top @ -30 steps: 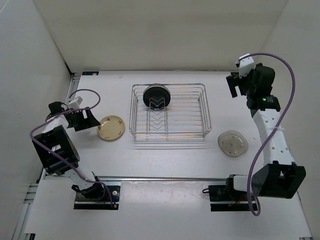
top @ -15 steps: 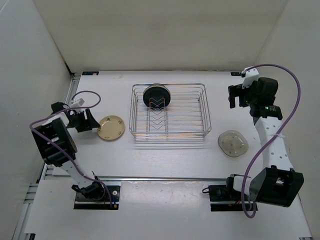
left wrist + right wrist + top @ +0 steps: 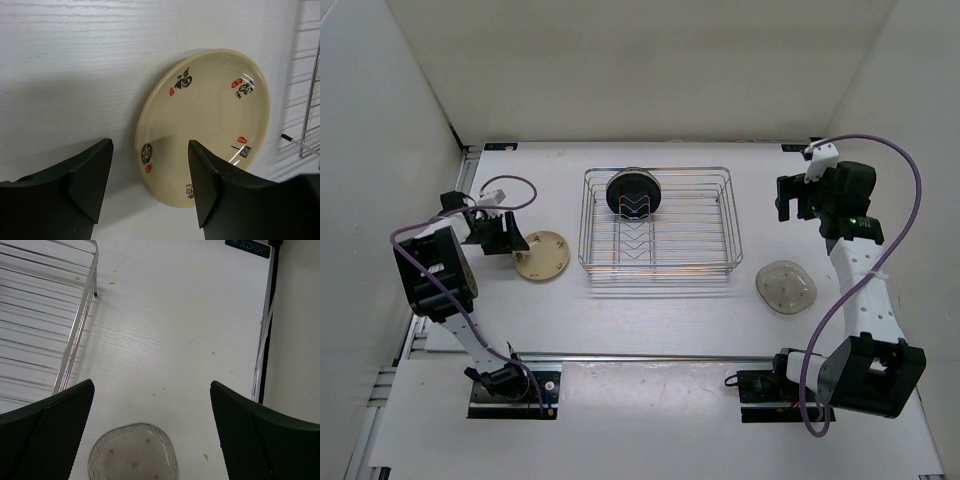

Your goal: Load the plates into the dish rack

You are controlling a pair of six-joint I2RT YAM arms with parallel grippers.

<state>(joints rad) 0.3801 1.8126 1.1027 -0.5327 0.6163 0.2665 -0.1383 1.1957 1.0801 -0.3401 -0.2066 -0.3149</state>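
The silver wire dish rack (image 3: 705, 225) stands mid-table with a black plate (image 3: 634, 193) upright in its dividers. A tan plate (image 3: 544, 255) with dark and red marks lies on the table left of the rack. My left gripper (image 3: 516, 243) is low at its left edge. In the left wrist view the tan plate (image 3: 210, 115) has its near rim between the open fingers of the left gripper (image 3: 150, 145), and the left finger stands apart from it. A pale grey plate (image 3: 786, 288) lies right of the rack. My right gripper (image 3: 796, 200) hangs open above the table, the grey plate (image 3: 132, 452) below the right gripper (image 3: 150, 387).
The rack's right wall (image 3: 75, 335) runs along the left of the right wrist view. A metal rail (image 3: 264, 335) borders the table at the right edge. White walls close the table in at the left, back and right.
My left gripper has shifted slightly right toward the tan plate while its jaws narrowed. The right arm drew back a little toward its base early on. The plates have not moved.
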